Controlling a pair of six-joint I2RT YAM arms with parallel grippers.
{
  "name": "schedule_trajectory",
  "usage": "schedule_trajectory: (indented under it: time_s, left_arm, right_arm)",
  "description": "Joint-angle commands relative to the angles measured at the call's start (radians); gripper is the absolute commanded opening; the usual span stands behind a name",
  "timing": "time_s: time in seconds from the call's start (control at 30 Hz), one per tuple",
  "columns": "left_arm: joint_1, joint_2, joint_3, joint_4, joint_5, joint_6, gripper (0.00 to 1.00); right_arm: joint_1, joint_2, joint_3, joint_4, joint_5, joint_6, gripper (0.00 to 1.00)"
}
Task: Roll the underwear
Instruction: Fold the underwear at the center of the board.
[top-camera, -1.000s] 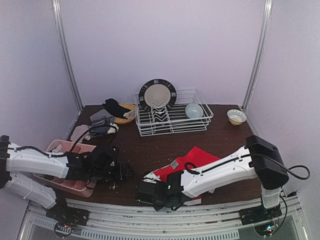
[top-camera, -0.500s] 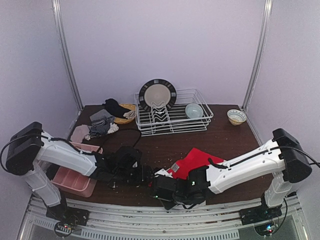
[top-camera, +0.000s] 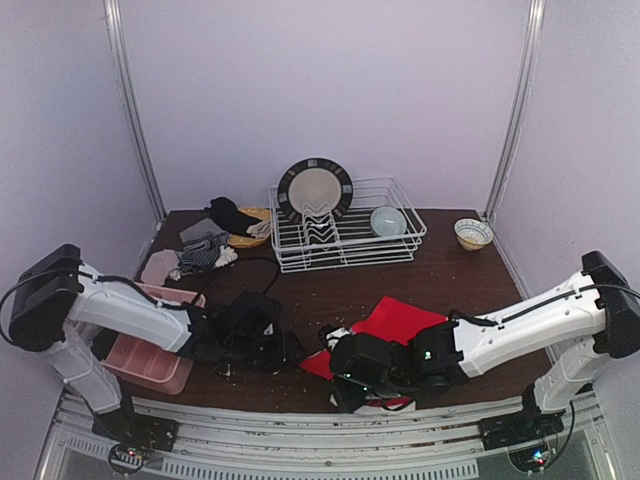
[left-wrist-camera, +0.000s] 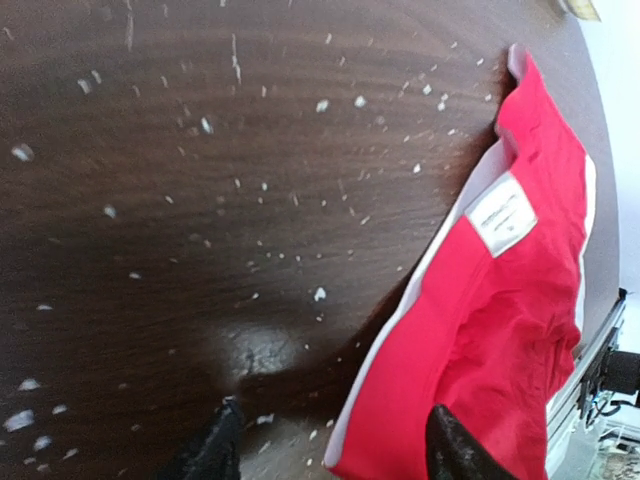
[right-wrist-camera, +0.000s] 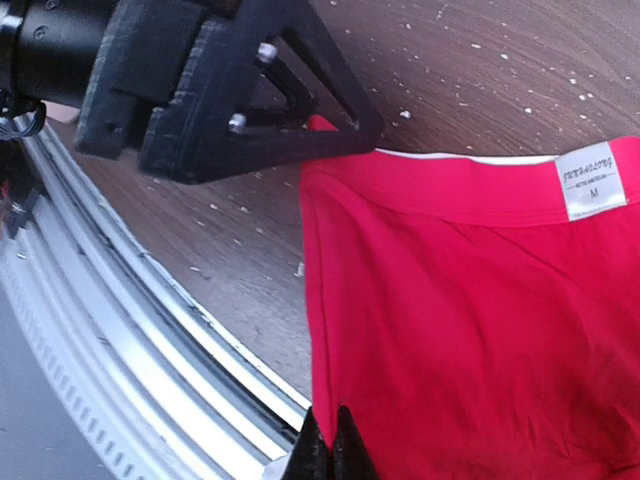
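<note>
Pinching: right gripper (right-wrist-camera: 322, 445), fingers pressed together on the near hem of the red underwear (right-wrist-camera: 470, 300), at the middle of the desk's (top-camera: 455, 280) near edge.
Red underwear: spread flat from the near edge toward the desk's centre, with its white waistband (right-wrist-camera: 470, 185) and size label (right-wrist-camera: 590, 180) facing the left arm.
Left gripper (left-wrist-camera: 335, 455): fingers apart, low over the desk, straddling the waistband's corner. One fingertip (left-wrist-camera: 455, 450) overlaps the red cloth; whether it touches, I cannot tell.
Pink tray (top-camera: 150, 365): near-left corner, partly under the left arm.
Other underwear: striped piece (top-camera: 203, 252) and black piece (top-camera: 228, 213), heaped at the far-left corner.
Dish rack (top-camera: 345, 245): middle of the far edge, holding an upright plate (top-camera: 315, 188) and a pale bowl (top-camera: 388, 220).
Small bowl (top-camera: 473, 233): far-right corner.
</note>
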Motion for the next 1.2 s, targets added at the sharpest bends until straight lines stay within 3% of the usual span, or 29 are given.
schedule_trajectory:
  time_s: [0.0, 0.2, 0.43, 0.6, 0.77, 1.17]
  left_arm:
    - [-0.01, -0.189, -0.027, -0.135, -0.157, 0.008, 0.66]
    - [-0.041, -0.477, -0.079, -0.353, -0.312, 0.008, 0.71]
    - [-0.056, -0.634, -0.115, -0.411, -0.306, 0.062, 0.72]
    - [-0.056, -0.583, -0.109, -0.367, -0.273, 0.095, 0.73]
    - [-0.058, -0.436, -0.062, -0.296, -0.227, 0.163, 0.74]
    - [-0.058, -0.162, 0.123, -0.219, -0.192, 0.29, 0.75]
  right_arm:
    - [-0.021, -0.029, -0.036, 0.203, -0.222, 0.002, 0.0]
    - [-0.017, 0.0, 0.024, 0.293, -0.379, 0.054, 0.0]
    - [-0.045, -0.107, 0.05, 0.045, -0.234, -0.022, 0.0]
    - [-0.133, -0.256, -0.055, -0.085, -0.129, -0.051, 0.0]
    - [-0.244, -0.363, -0.166, -0.141, -0.114, -0.094, 0.0]
    - [-0.403, -0.424, -0.292, -0.159, -0.085, -0.17, 0.0]
